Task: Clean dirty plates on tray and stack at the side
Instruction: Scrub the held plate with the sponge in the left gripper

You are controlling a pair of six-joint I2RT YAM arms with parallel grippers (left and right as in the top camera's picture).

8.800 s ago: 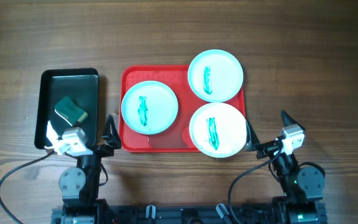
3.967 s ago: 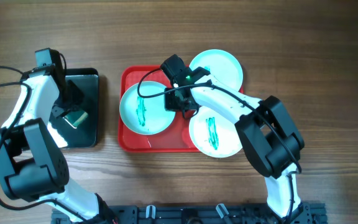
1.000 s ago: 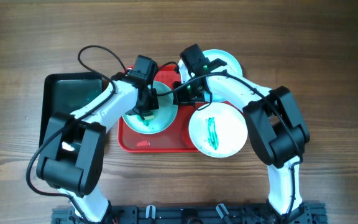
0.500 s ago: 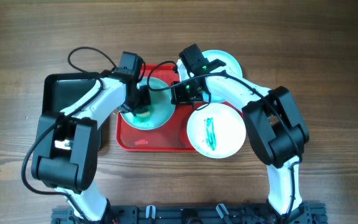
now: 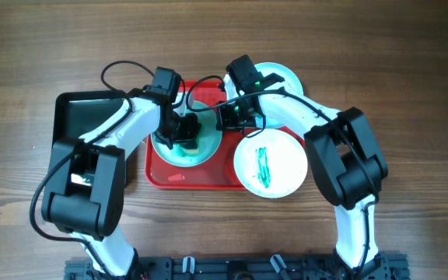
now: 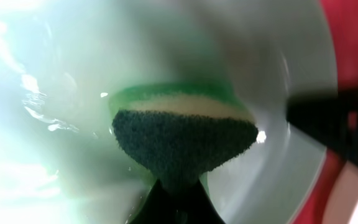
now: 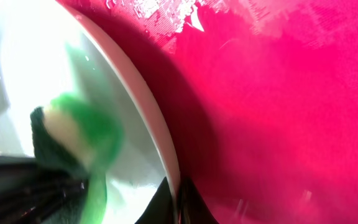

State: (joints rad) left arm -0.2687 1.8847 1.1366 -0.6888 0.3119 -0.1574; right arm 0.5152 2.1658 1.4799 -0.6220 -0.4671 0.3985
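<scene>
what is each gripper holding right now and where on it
The left gripper pinches the green sponge by its near end, pressing it on the plate. The right gripper clamps that plate's rim.

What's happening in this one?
The left gripper holds a green sponge pressed onto a plate on the red tray, while the right gripper pinches that plate's rim to steady it. The front plate shows a teal smear; the back plate is partly hidden under the right arm. Nothing is stacked at the side yet.

Three plates [image 5: 203, 149] [image 5: 285, 76] [image 5: 288, 167], two trays [image 5: 179, 178] [image 5: 80, 124], one sponge [image 6: 185, 140]
</scene>
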